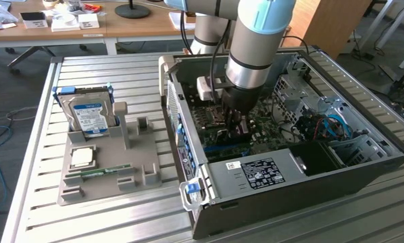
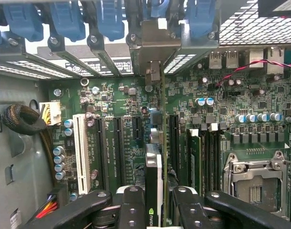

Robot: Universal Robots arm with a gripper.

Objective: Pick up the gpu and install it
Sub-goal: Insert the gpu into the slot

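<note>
Install step's underway: the tool (image 2: 154, 200) is clenched on the gpu (image 2: 154, 181), edge-on just above the motherboard (image 2: 126, 119) (inside the case (image 1: 364, 167)); seating needs it lined up with the slot below.

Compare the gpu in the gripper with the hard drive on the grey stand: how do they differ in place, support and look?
Place: the gpu is inside the open computer case, over the motherboard; the hard drive stands outside it, on the grey stand.
Support: the gripper clamps the gpu; the hard drive rests in a slot, untouched.
Look: the gpu shows a thin edge-on dark card; the hard drive is silver with a blue-white label.
Shared: both stand on edge.
</note>
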